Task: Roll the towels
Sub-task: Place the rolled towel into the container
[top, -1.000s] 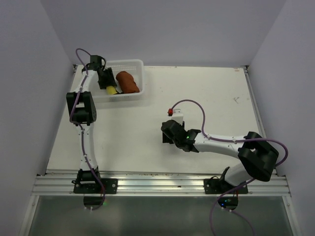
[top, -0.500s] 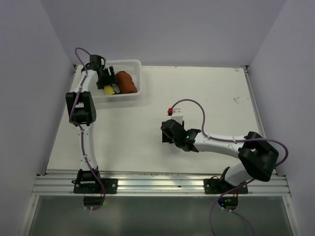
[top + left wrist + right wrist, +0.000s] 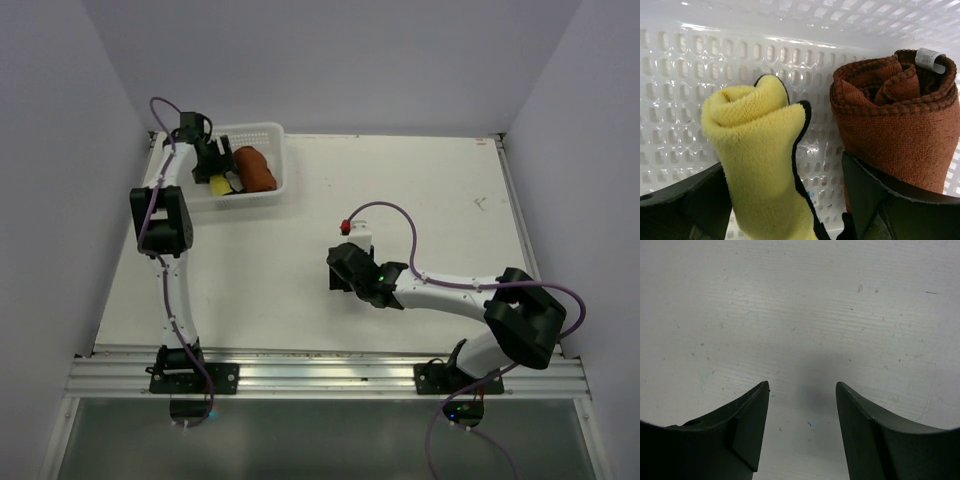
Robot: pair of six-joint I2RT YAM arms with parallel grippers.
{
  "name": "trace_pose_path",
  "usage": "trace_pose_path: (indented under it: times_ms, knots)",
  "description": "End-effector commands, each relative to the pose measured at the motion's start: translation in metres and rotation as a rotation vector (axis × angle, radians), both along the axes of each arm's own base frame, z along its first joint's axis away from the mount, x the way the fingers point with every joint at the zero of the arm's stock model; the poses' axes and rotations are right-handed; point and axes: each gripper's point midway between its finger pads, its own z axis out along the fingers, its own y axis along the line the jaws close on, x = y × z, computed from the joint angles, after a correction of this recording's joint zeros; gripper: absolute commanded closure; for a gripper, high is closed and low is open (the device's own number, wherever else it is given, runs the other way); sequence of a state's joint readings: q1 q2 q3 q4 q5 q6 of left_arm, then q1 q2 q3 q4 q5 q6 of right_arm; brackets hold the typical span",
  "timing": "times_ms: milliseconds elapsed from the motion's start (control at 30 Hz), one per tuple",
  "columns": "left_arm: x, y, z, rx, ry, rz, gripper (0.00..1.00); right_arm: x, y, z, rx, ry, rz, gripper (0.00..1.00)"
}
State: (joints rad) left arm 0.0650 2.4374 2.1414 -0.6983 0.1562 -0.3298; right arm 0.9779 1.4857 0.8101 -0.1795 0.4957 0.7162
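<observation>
Yellow towel, rolled up, is inside the white mesh basket, between the two fingers of the left gripper. The fingers are spread apart and a gap shows on one side of the towel. The rolled rust-brown towel lies just beside it, behind the other finger. The right gripper is partly open over the white table, holding nothing.

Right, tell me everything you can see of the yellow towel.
The yellow towel is fluffy cloth with a dark hem, rolled into a tube, its spiral end toward the left wrist camera. It sits in the white mesh basket, beside the rolled rust-brown towel but apart from it, between the fingers of the open left gripper; one finger is plainly clear of it.
</observation>
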Motion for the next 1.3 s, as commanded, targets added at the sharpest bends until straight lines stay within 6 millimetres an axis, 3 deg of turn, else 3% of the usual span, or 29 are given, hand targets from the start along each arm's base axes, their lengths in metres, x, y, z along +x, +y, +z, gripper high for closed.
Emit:
trace_pose_path:
  times_ms: [0, 267, 500, 633, 867, 900, 967, 1000, 1067, 1100, 1167, 1200, 1267]
  knots:
    - [0.006, 0.005, 0.047, 0.003, -0.101, -0.002, 0.15, 0.007, 0.008, 0.02, 0.043, -0.027, 0.002, 0.41]
    - [0.005, 0.005, 0.056, 0.004, -0.114, -0.002, 0.12, 0.006, 0.01, 0.021, 0.043, -0.023, 0.01, 0.41]
    - [0.005, 0.006, 0.075, 0.013, -0.14, -0.005, 0.07, 0.006, 0.014, 0.025, 0.048, -0.022, 0.031, 0.41]
    - [0.001, 0.01, 0.084, 0.037, -0.143, 0.002, 0.01, 0.006, 0.014, 0.028, 0.055, -0.03, 0.034, 0.41]
    - [-0.01, 0.017, 0.097, 0.081, -0.139, 0.014, 0.0, 0.007, 0.013, 0.04, 0.063, -0.052, 0.044, 0.41]
    - [-0.012, 0.018, 0.111, 0.09, -0.163, 0.019, 0.01, 0.007, 0.012, 0.042, 0.06, -0.057, 0.047, 0.41]
    - [-0.02, 0.018, 0.114, 0.104, -0.173, 0.025, 0.0, 0.011, 0.011, 0.05, 0.068, -0.068, 0.046, 0.41]
    - [-0.023, 0.017, 0.137, 0.107, -0.221, 0.028, 0.0, 0.013, 0.009, 0.051, 0.066, -0.07, 0.047, 0.4]
    - [-0.032, 0.017, 0.141, 0.107, -0.242, 0.029, 0.0, 0.018, 0.006, 0.057, 0.089, -0.068, 0.039, 0.4]
    - [-0.038, 0.016, 0.164, 0.109, -0.29, 0.03, 0.0, 0.02, 0.004, 0.06, 0.095, -0.066, 0.036, 0.4]
    - [-0.049, 0.014, 0.167, 0.114, -0.312, 0.033, 0.0, 0.025, -0.001, 0.069, 0.108, -0.076, 0.031, 0.4]
    - [-0.057, 0.012, 0.189, 0.11, -0.364, 0.034, 0.0, 0.027, -0.004, 0.072, 0.103, -0.073, 0.027, 0.4]
    - [-0.07, 0.002, 0.185, 0.102, -0.384, 0.015, 0.0, 0.035, -0.01, 0.088, 0.123, -0.09, 0.022, 0.39]
